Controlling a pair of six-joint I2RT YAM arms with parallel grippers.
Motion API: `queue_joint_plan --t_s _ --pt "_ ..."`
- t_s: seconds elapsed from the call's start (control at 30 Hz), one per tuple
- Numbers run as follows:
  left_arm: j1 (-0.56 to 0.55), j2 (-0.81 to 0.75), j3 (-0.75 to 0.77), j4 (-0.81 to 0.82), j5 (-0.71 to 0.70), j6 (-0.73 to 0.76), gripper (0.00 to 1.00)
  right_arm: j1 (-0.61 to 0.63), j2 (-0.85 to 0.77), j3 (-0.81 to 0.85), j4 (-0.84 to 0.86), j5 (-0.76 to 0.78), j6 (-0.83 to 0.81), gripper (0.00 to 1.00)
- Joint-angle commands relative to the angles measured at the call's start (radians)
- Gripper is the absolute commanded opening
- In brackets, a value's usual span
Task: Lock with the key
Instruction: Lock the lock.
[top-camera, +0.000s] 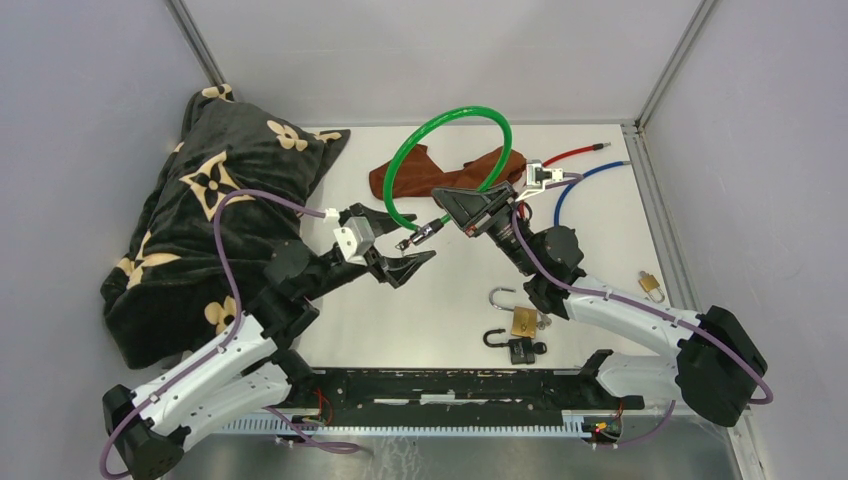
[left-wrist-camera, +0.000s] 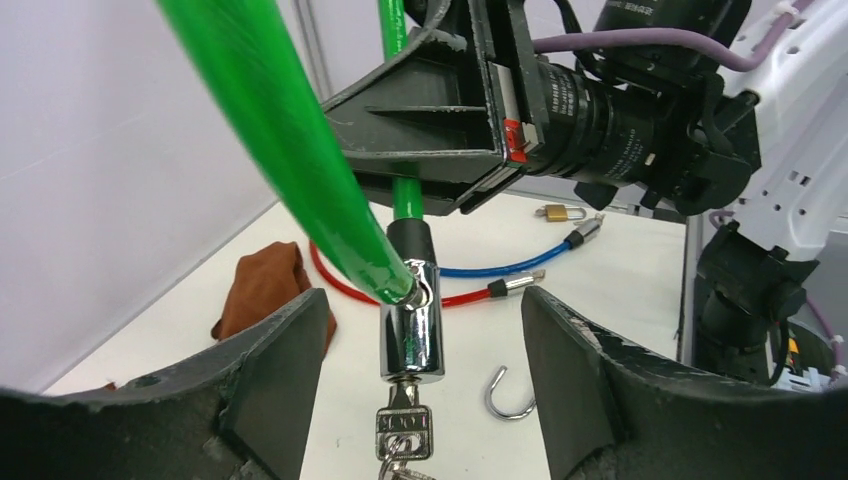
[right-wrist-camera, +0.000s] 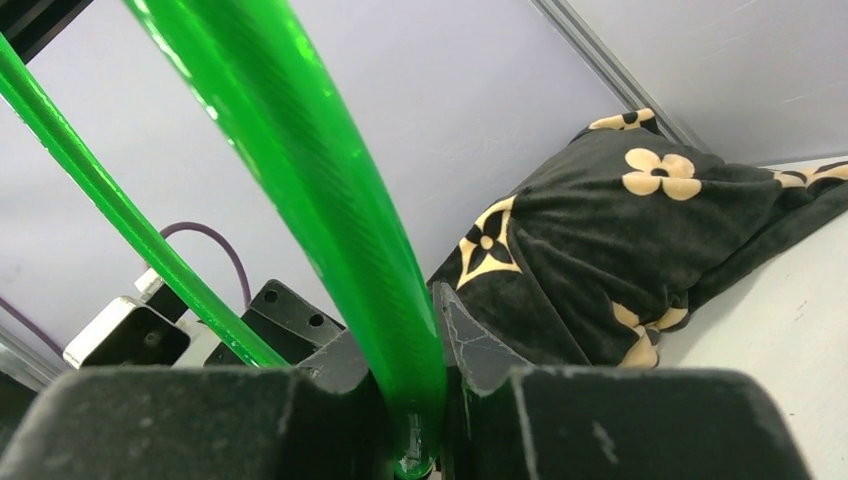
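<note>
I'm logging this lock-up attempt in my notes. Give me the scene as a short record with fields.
key: inserted in the chrome lock barrel on the green cable
left gripper: open, fingers either side of the barrel, not touching it
right gripper: shut on the green cable
lying nearby: red cable, blue cable, brass padlock

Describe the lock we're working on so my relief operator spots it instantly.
Find the green cable loop raised over mid-table. Where its ends meet hangs a chrome cylinder with a key in its underside. Unlike the padlocks lying on the table, it is silver and airborne.
</note>
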Motion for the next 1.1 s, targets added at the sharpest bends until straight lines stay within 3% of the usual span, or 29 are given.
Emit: queue_joint_plan --t_s 0.0,0.27,0.47,0.67,0.8,0.87,1.07 --pt "-0.001 0.035 -0.015 0.064 0.067 -0.001 0.74 0.005 -0.024 0.028 0.091 -0.028 0.025 0.00" --pt "-0.001 0.091 -0.019 0.096 0.054 -0.021 0.47 0.005 -0.046 0.021 0.094 -0.030 0.013 0.00" --pt "-0.001 0.078 -0.003 0.117 0.063 -0.030 0.02 0.005 -0.042 0.013 0.093 -0.032 0.014 0.00" --pt "0.000 0.057 0.013 0.130 0.090 -0.049 0.02 0.002 -0.001 0.045 0.094 -0.152 -0.072 0.00" --pt "-0.001 0.035 0.015 0.135 0.093 -0.087 0.02 -0.002 0.017 0.061 0.089 -0.284 -0.212 0.31" --pt "-0.001 0.025 0.014 0.142 0.093 -0.090 0.02 -0.009 0.022 0.047 0.104 -0.315 -0.235 0.39" --pt "-0.001 0.006 0.028 0.133 0.114 -0.091 0.02 -0.040 0.039 0.024 0.224 -0.430 -0.236 0.48"
